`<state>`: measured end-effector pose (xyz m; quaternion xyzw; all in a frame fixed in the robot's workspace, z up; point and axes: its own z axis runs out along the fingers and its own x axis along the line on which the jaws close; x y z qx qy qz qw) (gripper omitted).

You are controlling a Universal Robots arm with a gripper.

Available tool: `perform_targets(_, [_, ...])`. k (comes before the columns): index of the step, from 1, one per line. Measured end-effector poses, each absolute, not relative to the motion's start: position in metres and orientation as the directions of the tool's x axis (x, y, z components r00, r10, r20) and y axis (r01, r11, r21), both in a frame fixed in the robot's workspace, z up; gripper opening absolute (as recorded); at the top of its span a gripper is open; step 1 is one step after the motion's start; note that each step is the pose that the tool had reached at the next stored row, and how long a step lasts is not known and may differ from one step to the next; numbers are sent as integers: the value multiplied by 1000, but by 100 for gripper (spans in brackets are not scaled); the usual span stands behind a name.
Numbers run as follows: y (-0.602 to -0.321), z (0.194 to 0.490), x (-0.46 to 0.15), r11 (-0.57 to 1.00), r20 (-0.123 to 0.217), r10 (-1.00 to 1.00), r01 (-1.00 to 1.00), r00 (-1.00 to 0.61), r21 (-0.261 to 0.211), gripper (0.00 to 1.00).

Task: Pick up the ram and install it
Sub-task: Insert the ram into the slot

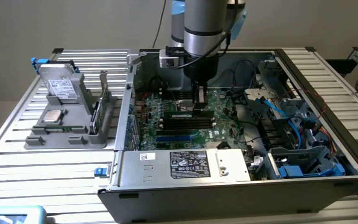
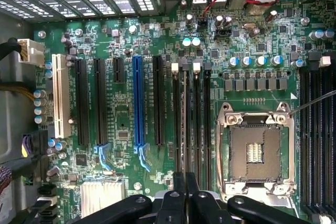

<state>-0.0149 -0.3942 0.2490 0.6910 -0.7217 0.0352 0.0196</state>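
Exterior view: my tool [image 1: 199, 108] reaches down into the open grey sheet-metal case [image 1: 185, 198]. Its slim dark fingers are pinched almost fully together on the upper edge of the ram [image 1: 182, 115], a thin green stick with a pale label standing on edge along the long black slots [image 1: 185, 124] of the green motherboard [image 1: 225, 100]. In the wrist view my tool [image 2: 185, 184] meets over those ribbed slots, just beside the square metal-framed processor socket [image 2: 257, 150]. Blue and black cables [image 1: 291, 119] crowd the case toward the exterior view's right, and a grey moulded holder [image 1: 64, 135] sits on the slatted aluminium surface [image 1: 48, 168] at the exterior view's left.
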Motion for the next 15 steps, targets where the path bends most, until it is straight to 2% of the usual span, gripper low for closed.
perform_targets(15, [-398,247,-15,17,74,-997,-1000,-19,-24,12])
